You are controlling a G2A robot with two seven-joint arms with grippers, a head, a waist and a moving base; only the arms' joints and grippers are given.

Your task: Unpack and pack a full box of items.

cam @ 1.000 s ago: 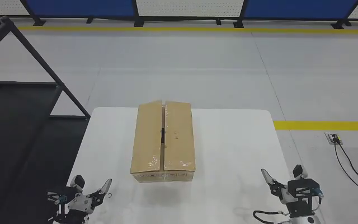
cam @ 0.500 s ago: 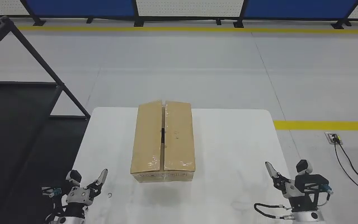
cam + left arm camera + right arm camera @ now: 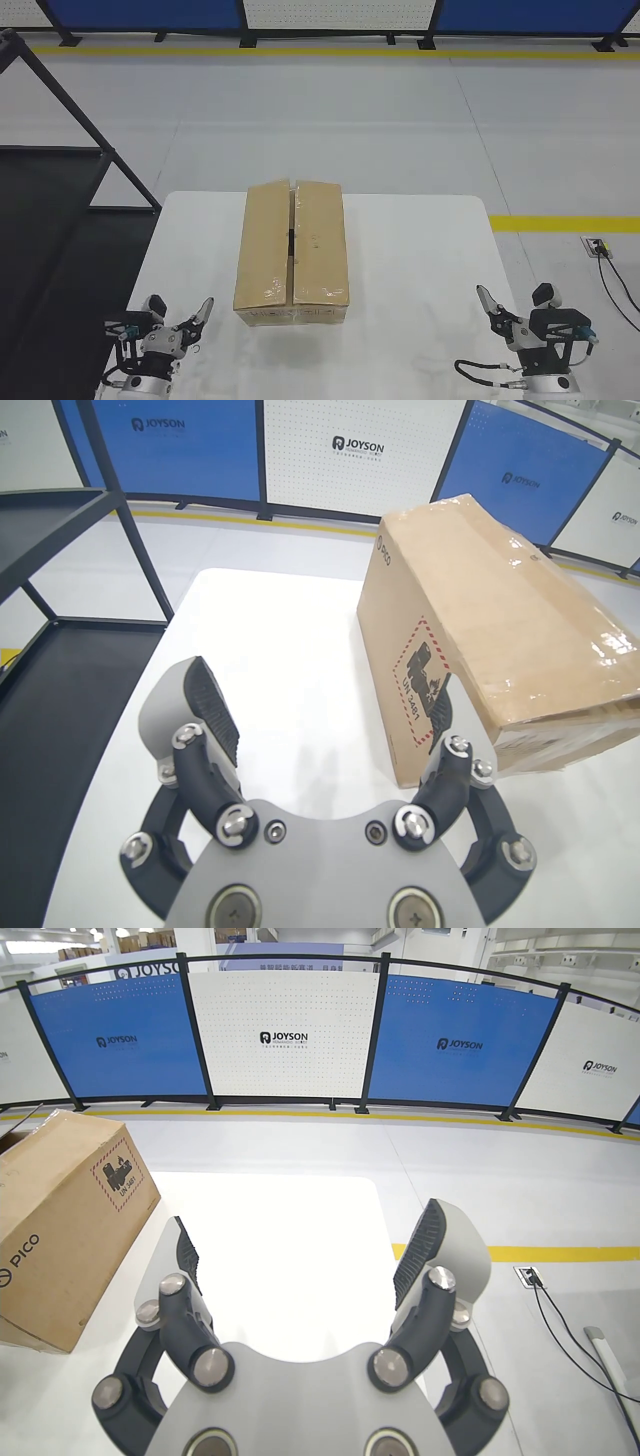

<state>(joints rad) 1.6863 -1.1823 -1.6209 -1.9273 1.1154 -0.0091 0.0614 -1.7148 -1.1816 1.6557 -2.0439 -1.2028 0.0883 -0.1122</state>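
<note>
— While its flaps lie shut, can you see inside the box [image 3: 292,252]?
— No, I can't; the contents are hidden. It sits mid-way across the table [image 3: 420,260]. My left gripper [image 3: 178,308] hangs near its front corner and my right gripper [image 3: 514,300] well apart, both spread wide, holding nothing.
</note>
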